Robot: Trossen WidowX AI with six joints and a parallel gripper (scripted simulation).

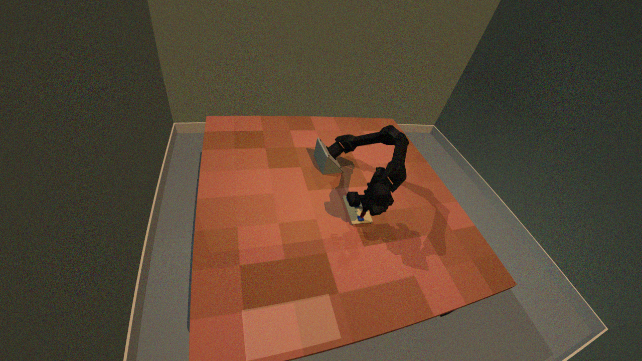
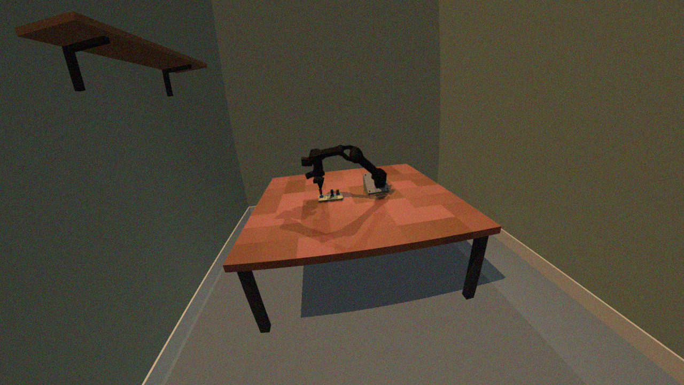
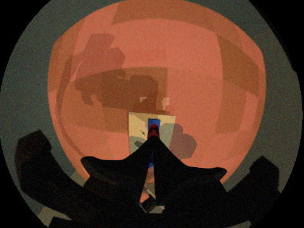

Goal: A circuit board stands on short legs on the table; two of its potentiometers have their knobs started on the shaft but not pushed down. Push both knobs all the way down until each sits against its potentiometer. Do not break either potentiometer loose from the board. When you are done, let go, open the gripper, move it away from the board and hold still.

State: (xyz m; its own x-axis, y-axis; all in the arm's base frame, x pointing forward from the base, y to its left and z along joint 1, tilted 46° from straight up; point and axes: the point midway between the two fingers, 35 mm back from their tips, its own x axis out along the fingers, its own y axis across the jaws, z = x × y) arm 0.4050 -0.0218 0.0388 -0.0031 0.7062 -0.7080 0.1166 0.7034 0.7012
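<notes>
The cream circuit board stands on the table beneath my gripper. My gripper is holding a small red knob between its dark tips. They point down over the blue potentiometer at the board end farthest from the arm's base, and the knob appears to touch its top. Whether the knob is seated there cannot be told. Another blue part stands taller on the board, beside a dark upright part. Whether their knobs are seated cannot be told.
The arm's base joins a tilted grey panel behind the board on the table. The arm arches over from it. A wall shelf hangs high at the left in the exterior view.
</notes>
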